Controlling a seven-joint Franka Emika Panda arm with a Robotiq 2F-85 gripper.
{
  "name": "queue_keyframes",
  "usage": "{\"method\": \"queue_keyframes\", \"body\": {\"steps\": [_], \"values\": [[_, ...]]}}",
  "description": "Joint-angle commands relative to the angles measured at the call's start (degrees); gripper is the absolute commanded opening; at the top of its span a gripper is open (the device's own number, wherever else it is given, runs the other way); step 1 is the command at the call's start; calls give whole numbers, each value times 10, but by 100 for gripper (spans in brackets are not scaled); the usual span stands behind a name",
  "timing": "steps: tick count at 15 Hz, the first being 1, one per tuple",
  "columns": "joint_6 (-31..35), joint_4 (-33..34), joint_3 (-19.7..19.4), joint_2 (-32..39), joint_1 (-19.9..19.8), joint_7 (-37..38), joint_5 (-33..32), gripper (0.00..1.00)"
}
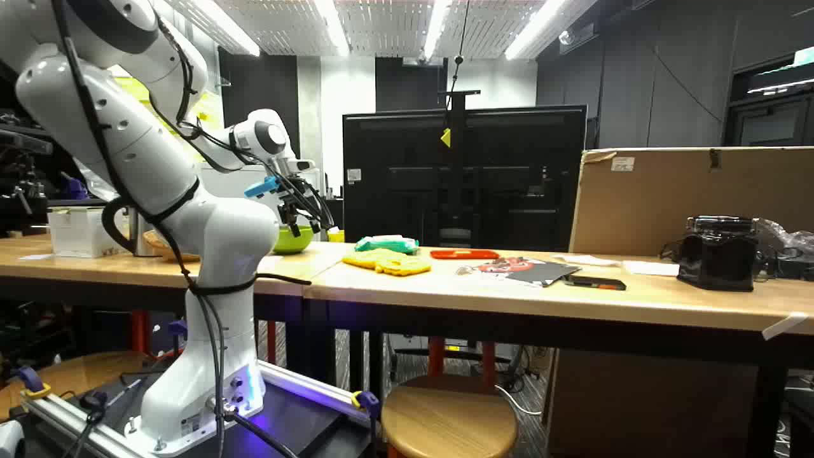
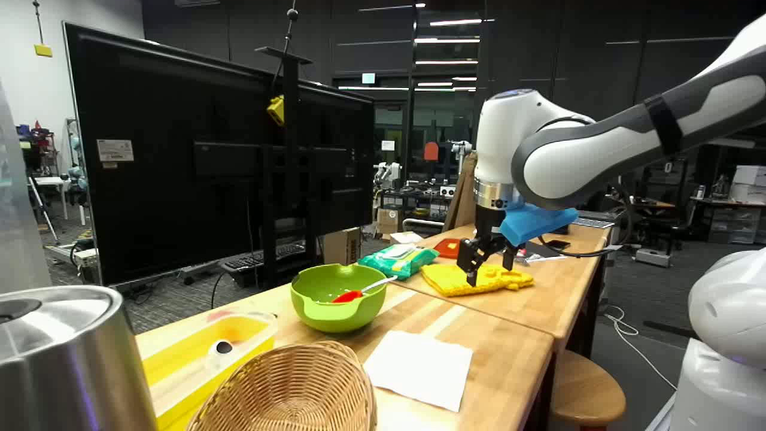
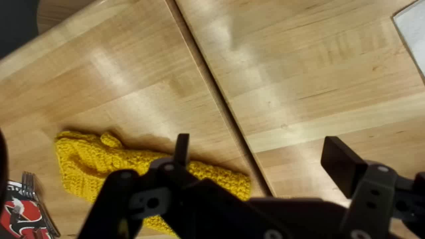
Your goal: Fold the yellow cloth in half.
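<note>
The yellow cloth [image 1: 386,261] lies low and rumpled on the wooden table, partly folded over itself. It also shows in an exterior view [image 2: 446,279] and in the wrist view [image 3: 89,162], where its knit texture is plain and the gripper hides part of it. My gripper [image 3: 260,157] is open with nothing between its fingers. In the wrist view, one finger overlaps the cloth and the other is over bare wood past the cloth's end. The gripper shows above the table in both exterior views [image 1: 305,228] [image 2: 491,269], apart from the cloth in one of them.
A green bowl [image 2: 338,314] with a red spoon stands near the cloth. A green wipes pack [image 2: 398,261] and a red item [image 1: 464,254] lie behind the cloth. A white sheet [image 2: 419,371], wicker basket [image 2: 299,389] and fork [image 3: 28,184] are also there. A seam [image 3: 219,96] splits the tables.
</note>
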Motion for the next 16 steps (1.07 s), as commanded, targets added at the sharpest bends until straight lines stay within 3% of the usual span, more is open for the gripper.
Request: {"method": "queue_keyframes", "body": {"steps": [1,11,16], "values": [[-2,1,-11,3,11,7,-10,100],[12,5,-15,11,17,-24,-26,100],[62,-8,-74,10,34,-126,-39,100]]}}
